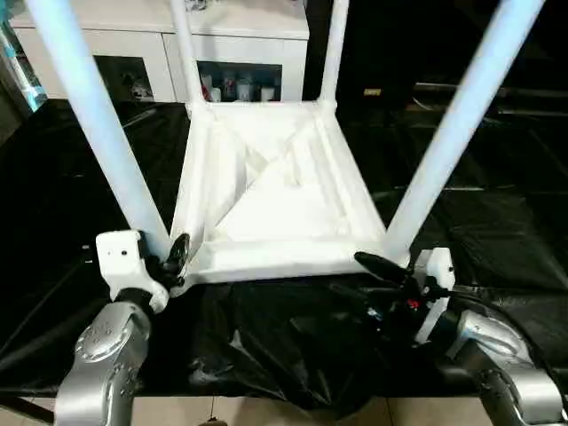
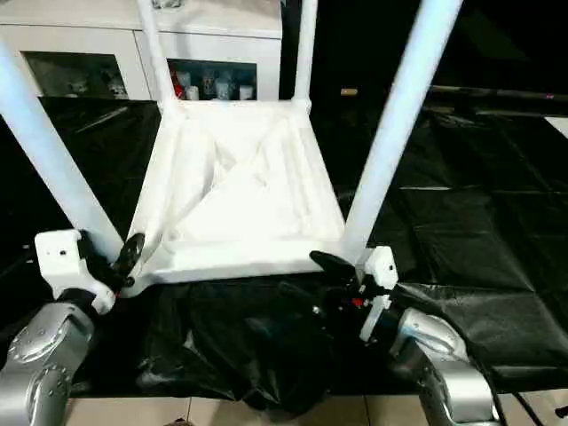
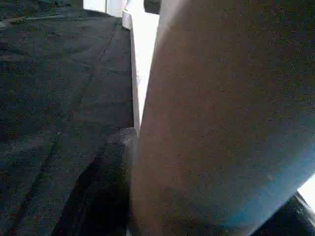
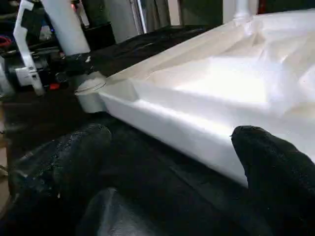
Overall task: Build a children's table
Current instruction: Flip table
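Left eye view: we see the children's table point(image 1: 275, 191) lying upside down on the surface point(image 1: 71, 177), which is draped in black plastic sheeting point(image 1: 284, 342). Its ribbed underside faces up and four white legs rise from the corner sockets. At the near left corner our left tool point(image 1: 169, 259) is closed around the base of the near left leg point(image 1: 93, 115), one black finger point(image 1: 178, 251) pressed against the tube; the left wrist view shows that tube right against the tool. At the near right corner our right tool point(image 1: 377, 284) stands wide apart with nothing in it, its upper finger point(image 1: 380, 264) just beside the foot of the near right leg point(image 1: 461, 115). The right wrist view shows both black fingers spread in front of the tabletop's near rim point(image 4: 167, 120). Behind the surface stands a white cabinet point(image 1: 160, 44) with glass doors.
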